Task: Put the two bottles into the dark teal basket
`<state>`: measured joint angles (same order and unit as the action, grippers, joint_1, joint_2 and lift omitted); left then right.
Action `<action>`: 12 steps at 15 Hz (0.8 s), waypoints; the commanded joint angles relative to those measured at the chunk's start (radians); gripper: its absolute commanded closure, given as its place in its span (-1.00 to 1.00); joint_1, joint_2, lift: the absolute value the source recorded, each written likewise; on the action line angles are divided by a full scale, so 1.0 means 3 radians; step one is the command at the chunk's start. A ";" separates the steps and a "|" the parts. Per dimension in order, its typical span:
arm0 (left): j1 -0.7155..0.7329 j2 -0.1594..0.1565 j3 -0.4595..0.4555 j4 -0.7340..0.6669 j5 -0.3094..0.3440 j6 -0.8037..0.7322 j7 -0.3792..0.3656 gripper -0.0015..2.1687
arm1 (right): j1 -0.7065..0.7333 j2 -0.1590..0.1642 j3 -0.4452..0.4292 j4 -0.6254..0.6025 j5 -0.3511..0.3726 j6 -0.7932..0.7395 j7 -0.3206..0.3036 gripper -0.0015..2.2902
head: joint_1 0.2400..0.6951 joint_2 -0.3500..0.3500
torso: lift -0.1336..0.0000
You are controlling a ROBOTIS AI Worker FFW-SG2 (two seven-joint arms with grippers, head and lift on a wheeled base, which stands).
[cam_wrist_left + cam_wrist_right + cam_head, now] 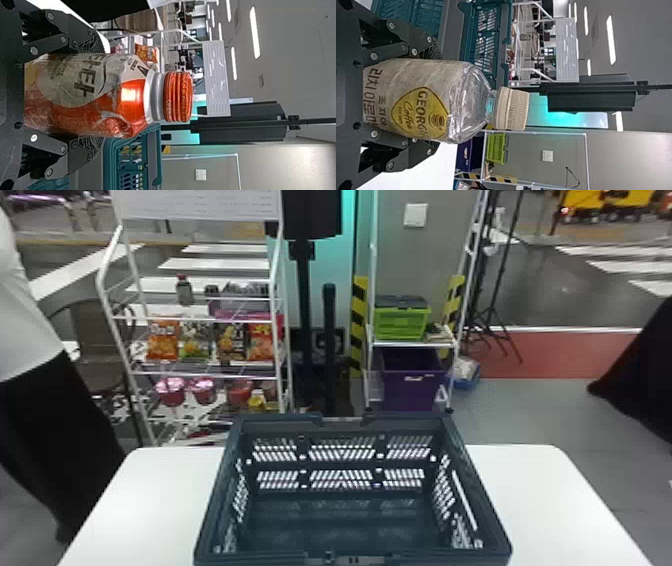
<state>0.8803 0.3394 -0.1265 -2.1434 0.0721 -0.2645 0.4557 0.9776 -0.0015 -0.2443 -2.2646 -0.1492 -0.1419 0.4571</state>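
The dark teal basket (340,515) stands on the white table in the head view, with its inside bare. In the left wrist view, my left gripper (89,95) is shut on an orange-and-white bottle (130,97) with an orange cap; the basket (132,162) lies beyond it. A coffee bottle (466,103) with a cream cap and yellow label is held between the fingers of my right gripper (425,101), seen in the right wrist view, and the basket (486,37) is beside it. The lower ends of both bottles are hidden by the grippers.
The white table (540,490) extends on both sides of the basket. Behind it stand a white rack (200,375) of snacks and a shelf with a green crate (401,322) above a purple bin (412,382).
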 commanded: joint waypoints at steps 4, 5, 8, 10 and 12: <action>-0.0015 -0.0001 -0.0008 0.0052 0.0005 0.0000 -0.0011 0.83 | 0.0050 0.0008 -0.0019 -0.0024 0.0001 -0.0051 0.0000 0.94 | 0.14 0.00 | 1.00; -0.0025 -0.0001 -0.0003 0.0058 0.0005 0.0000 -0.0011 0.83 | 0.0055 0.0008 -0.0024 -0.0024 0.0001 -0.0051 0.0000 0.94 | 0.14 0.00 | 1.00; -0.0056 0.0009 -0.0008 0.0083 0.0005 -0.0010 0.0000 0.83 | 0.0075 0.0008 -0.0024 -0.0034 0.0001 -0.0071 0.0000 0.94 | 0.14 0.00 | 1.00; -0.0066 0.0029 -0.0003 0.0083 0.0005 0.0000 0.0000 0.83 | 0.0106 0.0008 -0.0029 -0.0111 -0.0004 -0.0112 0.0005 0.94 | 0.14 0.00 | 1.00; -0.0066 0.0035 -0.0003 0.0093 -0.0010 -0.0020 0.0010 0.83 | 0.0060 0.0008 -0.0029 -0.0249 0.0001 -0.0010 0.0000 0.94 | 0.14 0.00 | 1.00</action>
<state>0.8608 0.3479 -0.1277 -2.1170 0.0728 -0.2644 0.4576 1.0058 -0.0015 -0.2530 -2.3132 -0.1497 -0.1666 0.4572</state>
